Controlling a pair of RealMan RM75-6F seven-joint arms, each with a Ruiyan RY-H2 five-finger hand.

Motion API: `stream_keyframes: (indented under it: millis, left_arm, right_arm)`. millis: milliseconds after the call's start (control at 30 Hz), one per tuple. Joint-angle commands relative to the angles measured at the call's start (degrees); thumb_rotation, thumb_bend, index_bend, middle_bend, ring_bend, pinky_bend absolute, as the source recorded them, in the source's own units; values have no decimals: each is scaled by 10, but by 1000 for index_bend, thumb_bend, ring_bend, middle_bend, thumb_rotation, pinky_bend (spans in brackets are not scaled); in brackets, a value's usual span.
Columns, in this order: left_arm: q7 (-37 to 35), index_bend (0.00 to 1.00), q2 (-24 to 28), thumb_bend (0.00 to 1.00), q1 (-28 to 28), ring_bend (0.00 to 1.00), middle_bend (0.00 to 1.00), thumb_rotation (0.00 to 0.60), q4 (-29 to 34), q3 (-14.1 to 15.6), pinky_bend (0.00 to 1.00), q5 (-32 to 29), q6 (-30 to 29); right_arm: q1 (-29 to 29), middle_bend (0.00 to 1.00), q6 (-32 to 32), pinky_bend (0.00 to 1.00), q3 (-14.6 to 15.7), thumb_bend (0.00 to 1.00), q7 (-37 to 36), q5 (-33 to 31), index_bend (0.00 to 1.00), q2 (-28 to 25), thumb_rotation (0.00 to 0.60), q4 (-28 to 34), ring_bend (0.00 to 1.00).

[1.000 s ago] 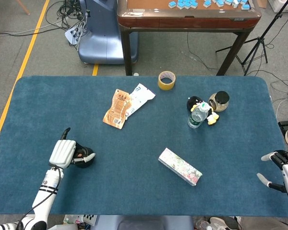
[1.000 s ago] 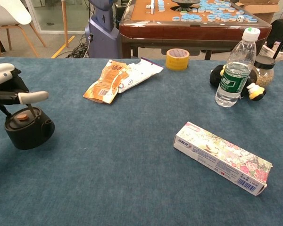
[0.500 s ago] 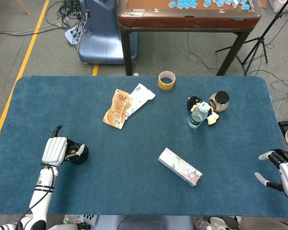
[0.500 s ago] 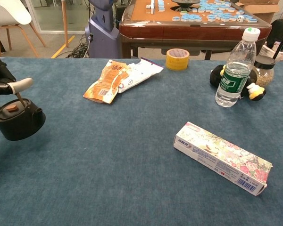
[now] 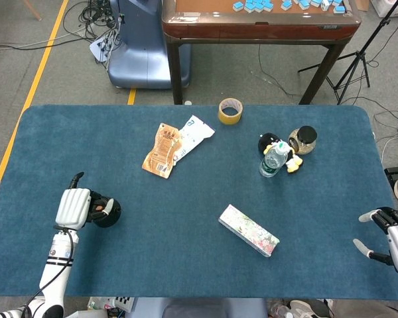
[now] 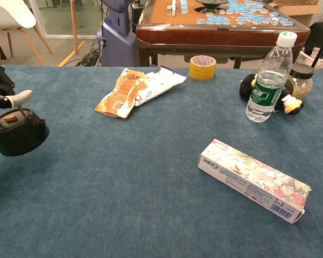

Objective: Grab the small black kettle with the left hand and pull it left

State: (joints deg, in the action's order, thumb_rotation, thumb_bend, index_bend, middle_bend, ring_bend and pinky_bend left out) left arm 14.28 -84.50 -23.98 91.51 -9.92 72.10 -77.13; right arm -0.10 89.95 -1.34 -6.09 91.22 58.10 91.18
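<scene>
My left hand at desk left edge, fingers gripping small black kettle handle. My right hand idle, fingers spread, holding nothing.

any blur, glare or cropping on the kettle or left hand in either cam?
Head view: sharp, even light, no glare; kettle partly hidden by the left hand. Chest view: kettle in focus with a soft shadow under it, but the left hand is cropped by the frame's left edge.
</scene>
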Motion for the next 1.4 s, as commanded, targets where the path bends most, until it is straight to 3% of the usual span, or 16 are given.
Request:
stream_keyframes:
  millis: [33,400,533,833,1400]
  left_arm:
    - [-2,1000,2,336,1,995,1000,368,2,1,103,2,2]
    - [5,1000,11,336,3,990,1000,443,10,4,235,8,7]
    - [9,1000,13,336,3,990,1000,499,12,4,309,11,7]
    - [13,1000,15,336,3,990,1000,505,14,5,418,11,13]
    - [30,1000,14,337,5,990,1000,530,5,8,432,22,6]
  right_arm:
    - [0,411,0,279,0,195,-1,0,414,0,600,-1,259]
    - [-1,411,0,279,1,195,-10,0,414,3,600,-9,258]
    - [-1,410,0,279,1,195,-14,-1,414,3,600,-11,255]
    - [-2,409,2,279,1,195,-17,-2,414,4,600,-13,249]
    - [1,408,-3,279,1,195,-18,-2,414,5,600,-16,249]
